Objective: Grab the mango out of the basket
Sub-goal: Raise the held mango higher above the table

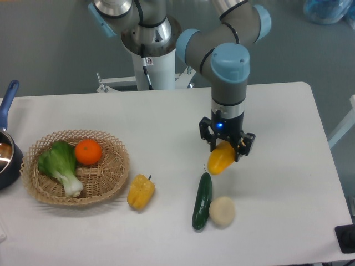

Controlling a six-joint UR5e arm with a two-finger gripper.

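Status: the pick appears done. The smooth, elongated yellow-orange mango [221,159] is out of the shallow round tan wicker basket [113,175] and sits between the fingers of the two-finger gripper [226,152], which pinch it at its upper end while the rest of the fruit hangs below and slightly to 7 o'clock of them. The mango is clear of the white counter [288,138]; it is held well above the surface. It is well apart from the basket, toward 3 o'clock of it. In my judgement nothing of the stated task is left beyond holding the fruit securely; no set-down place is named.

Containers:
- Wicker basket, at the left of the counter: holds a round orange [88,152] at its 12 o'clock and a green leafy bok choy with a white stalk [60,168] at its 9 o'clock. The two lie just beside each other.
- Dark pot with a blue handle [8,149], at 9 o'clock of the basket and cut by the frame edge: contents cannot be made out.

Loose on the counter: a lumpy yellow bell pepper [140,191] just outside the basket rim at its 4 o'clock; a dark green cucumber [201,200] at 7 o'clock of the mango, its upper tip near the fruit; a pale round vegetable [222,211] touching the cucumber's right side.
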